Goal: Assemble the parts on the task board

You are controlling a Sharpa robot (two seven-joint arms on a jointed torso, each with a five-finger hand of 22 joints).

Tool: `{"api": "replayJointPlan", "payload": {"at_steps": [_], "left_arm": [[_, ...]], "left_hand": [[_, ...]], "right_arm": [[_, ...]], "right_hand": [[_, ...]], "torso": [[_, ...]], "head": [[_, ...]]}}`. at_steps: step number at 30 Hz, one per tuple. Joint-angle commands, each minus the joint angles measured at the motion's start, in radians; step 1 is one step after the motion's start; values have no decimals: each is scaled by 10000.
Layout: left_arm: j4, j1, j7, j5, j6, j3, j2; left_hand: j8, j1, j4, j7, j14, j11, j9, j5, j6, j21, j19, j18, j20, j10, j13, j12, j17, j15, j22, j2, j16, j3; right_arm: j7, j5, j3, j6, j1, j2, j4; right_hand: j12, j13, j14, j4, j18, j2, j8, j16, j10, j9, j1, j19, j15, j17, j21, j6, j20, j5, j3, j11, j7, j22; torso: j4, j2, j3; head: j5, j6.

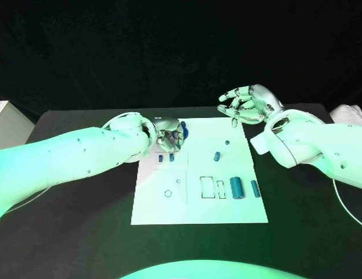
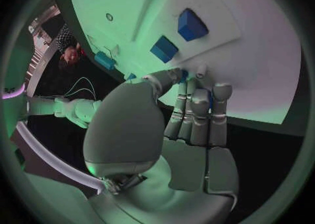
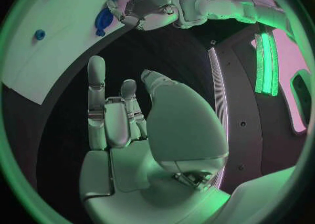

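Note:
The white task board (image 1: 199, 209) lies in the middle of the black table. At the board's far left corner my left hand (image 1: 167, 134) is about to close on a blue part (image 1: 182, 132) on the board; the right wrist view shows that hand (image 3: 141, 7) still part open, with the blue part (image 3: 102, 19) at its fingertips. In the left wrist view my fingers (image 2: 198, 114) are curled in, with a bit of blue (image 2: 183, 74) at the thumb tip. My right hand (image 1: 248, 104) hovers beyond the board's far right corner, its fingers (image 3: 96, 98) apart and holding nothing.
Two small blue blocks (image 1: 165, 157) stand near my left hand on the board. A blue peg (image 1: 218, 156) and a tiny blue piece (image 1: 228, 142) lie mid-board. A thick blue cylinder (image 1: 237, 189) and a slim one (image 1: 254, 188) lie at the right, beside rectangular slots (image 1: 207, 187).

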Motion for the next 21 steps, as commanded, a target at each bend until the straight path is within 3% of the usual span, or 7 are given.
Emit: {"api": "replayJointPlan", "payload": {"at_steps": [1, 8, 21], "left_arm": [[19, -15, 135, 110, 170, -8, 30], [8, -17, 235, 144, -32, -9, 23], [32, -26, 264, 266, -422, -7, -45]], "left_hand": [[27, 70, -77, -112, 351, -127, 29, -34, 334, 246, 296, -224, -54, 405, -37, -34, 345, -89, 298, 236, 261, 139], [-62, 119, -409, -223, 796, -356, 125, -51, 951, 694, 756, -340, -286, 1370, -412, -640, 586, -315, 855, 517, 524, 303], [-270, 50, -650, -228, 1029, -388, 166, -58, 1214, 953, 1034, -416, -334, 1849, -594, -1142, 743, -370, 1199, 621, 663, 353]], "right_arm": [[55, -24, 2, 143, -3, 6, 7], [32, -24, 2, 168, -3, 12, -1], [11, -24, 2, 182, -3, 12, -6]], "right_hand": [[-49, -9, -17, 13, 122, -109, 56, -34, 0, 2, -12, -36, -61, -15, -70, -7, 26, 47, 67, -25, 58, -9], [-49, -9, -17, 13, 122, -109, 56, -34, 0, 2, -12, -36, -61, -15, -70, -7, 26, 47, 67, -25, 58, -9], [-44, -32, -17, 18, 121, -110, 62, -63, 40, 2, -33, -19, -63, -31, -104, -13, 24, 40, 85, -26, 57, -35]], "torso": [[5, -12, 1], [3, -9, 2], [5, -5, 4]], "head": [[-6, -7], [-9, 2], [-15, 16]]}}
